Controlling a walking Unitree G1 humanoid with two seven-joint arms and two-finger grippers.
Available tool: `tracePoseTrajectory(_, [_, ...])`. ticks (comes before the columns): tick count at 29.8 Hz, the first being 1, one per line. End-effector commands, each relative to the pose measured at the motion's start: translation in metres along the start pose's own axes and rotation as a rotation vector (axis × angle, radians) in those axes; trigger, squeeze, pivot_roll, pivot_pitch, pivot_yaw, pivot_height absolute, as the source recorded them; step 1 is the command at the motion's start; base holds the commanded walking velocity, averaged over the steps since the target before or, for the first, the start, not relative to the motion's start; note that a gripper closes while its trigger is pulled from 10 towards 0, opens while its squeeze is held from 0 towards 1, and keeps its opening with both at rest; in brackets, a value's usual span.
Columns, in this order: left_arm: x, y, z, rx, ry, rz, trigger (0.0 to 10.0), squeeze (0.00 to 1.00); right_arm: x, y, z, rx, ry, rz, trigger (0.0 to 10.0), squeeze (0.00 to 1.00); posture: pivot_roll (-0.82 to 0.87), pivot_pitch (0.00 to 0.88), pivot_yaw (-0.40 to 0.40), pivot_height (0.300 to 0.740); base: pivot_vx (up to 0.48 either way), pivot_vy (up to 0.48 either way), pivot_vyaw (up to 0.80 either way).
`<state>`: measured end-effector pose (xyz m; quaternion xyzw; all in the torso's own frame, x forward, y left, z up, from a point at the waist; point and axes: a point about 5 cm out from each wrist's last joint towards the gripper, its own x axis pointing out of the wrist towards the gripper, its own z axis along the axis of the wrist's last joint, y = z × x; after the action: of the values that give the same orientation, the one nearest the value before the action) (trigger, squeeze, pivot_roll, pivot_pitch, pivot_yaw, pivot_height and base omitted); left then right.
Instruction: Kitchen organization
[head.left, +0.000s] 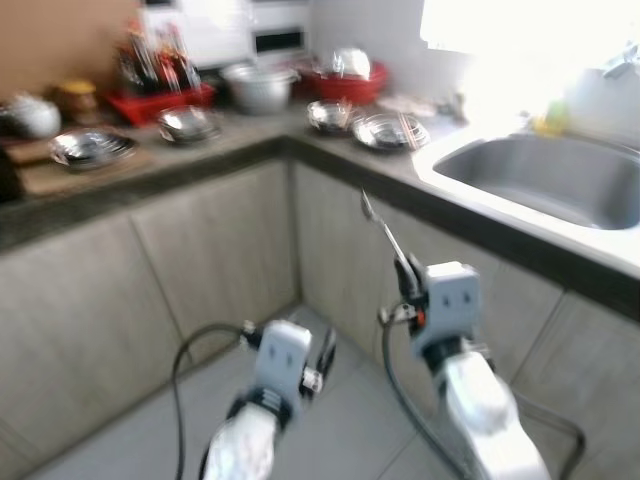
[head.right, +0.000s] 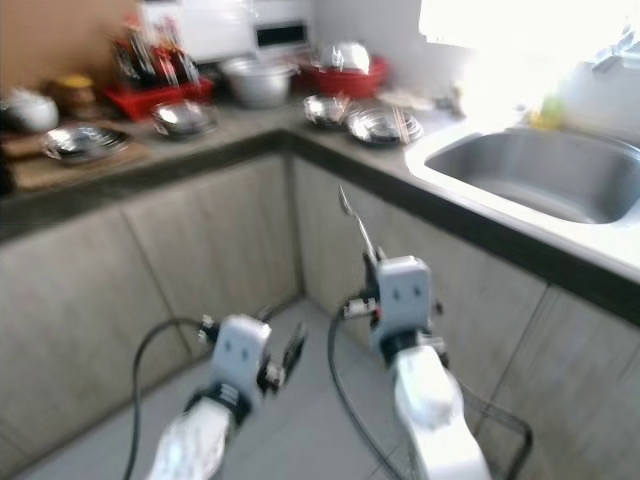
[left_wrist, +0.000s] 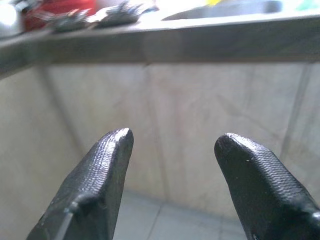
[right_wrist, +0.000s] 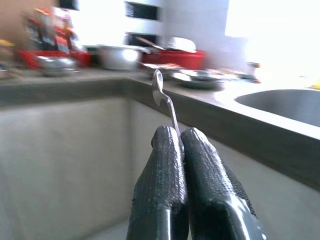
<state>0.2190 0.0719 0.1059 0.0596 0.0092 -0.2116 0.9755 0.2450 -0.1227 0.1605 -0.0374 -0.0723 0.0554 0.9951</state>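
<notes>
My right gripper (head.left: 405, 272) is shut on the handle of a metal spoon (head.left: 380, 225), which sticks up with its bowl (right_wrist: 158, 85) topmost, in front of the cabinet below the corner counter. My left gripper (head.left: 325, 352) hangs lower, well above the floor, and is open with nothing between its fingers (left_wrist: 102, 175). On the counter (head.left: 330, 150) ahead lie several steel bowls and plates (head.left: 375, 128), a big steel pot (head.left: 258, 86) and a red basin (head.left: 345, 80). The steel sink (head.left: 555, 180) is to the right.
A red rack of bottles (head.left: 160, 70) stands at the back of the counter, in front of white and black wall tiles. More steel dishes (head.left: 92, 146) sit on a board at left. Cabinet fronts (head.left: 210, 260) close off the corner; grey floor tiles (head.left: 340, 420) lie below.
</notes>
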Motion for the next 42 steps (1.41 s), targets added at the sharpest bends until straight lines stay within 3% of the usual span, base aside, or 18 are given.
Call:
tracePoseTrajectory(1, [0.003, 0.009, 0.003, 0.020, -0.015, 0.017, 10.0, 0.00, 0.003, 0.004, 0.006, 0.010, -0.025, 0.004, 10.0, 0.00, 0.10, 0.000, -0.011, 0.740, 0.000, 0.000, -0.80])
tracePoseTrajectory(7, [0.005, 0.015, 0.006, 0.031, -0.028, 0.028, 10.0, 0.00, 0.006, 0.005, 0.009, 0.007, -0.042, 0.009, 10.0, 0.00, 0.10, 0.000, -0.007, 0.740, 0.176, 0.000, -0.79])
tracePoseTrajectory(20, [0.010, 0.021, 0.009, 0.036, -0.040, 0.048, 10.0, 0.00, 0.018, 0.000, 0.022, -0.012, -0.102, -0.005, 10.0, 0.00, 0.11, 0.000, -0.017, 0.740, 0.297, 0.000, 0.00])
tracePoseTrajectory(35, [0.011, 0.022, 0.008, 0.037, -0.039, 0.048, 10.0, 0.00, 0.026, -0.005, 0.023, -0.021, -0.099, -0.012, 10.0, 0.00, 0.11, 0.000, -0.014, 0.740, 0.319, 0.000, 0.00])
tracePoseTrajectory(42, [0.010, 0.024, 0.007, 0.041, -0.034, 0.047, 10.0, 0.00, 0.028, -0.006, 0.023, -0.020, -0.096, -0.010, 10.0, 0.00, 0.11, 0.000, -0.015, 0.740, 0.317, 0.000, -0.75])
